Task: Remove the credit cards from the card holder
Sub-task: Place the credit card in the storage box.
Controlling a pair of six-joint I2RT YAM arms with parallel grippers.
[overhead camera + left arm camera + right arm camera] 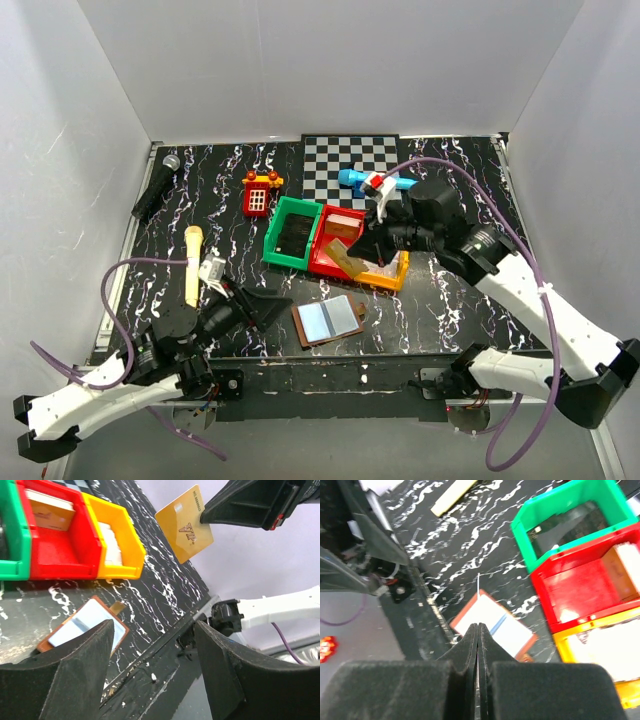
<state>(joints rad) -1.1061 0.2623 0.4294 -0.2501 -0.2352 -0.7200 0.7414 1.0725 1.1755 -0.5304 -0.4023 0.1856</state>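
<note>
Right hand [365,243] pinches gold credit card [185,525] by its edge, mid-frame over red bin [335,273], likely for a drop. Left hand [270,305] is spread beside open card holder [328,320].

2 white arms [90,388] w/ blk joints [480,243], purple cables [107,295], blk wedge-shaped claw fingers [70,680], blk base mounts [452,385]

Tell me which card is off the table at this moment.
The gold card, pinched in the right tool and held in the air. The other cards lie in the red bin, the orange bin and the open card holder.
</note>
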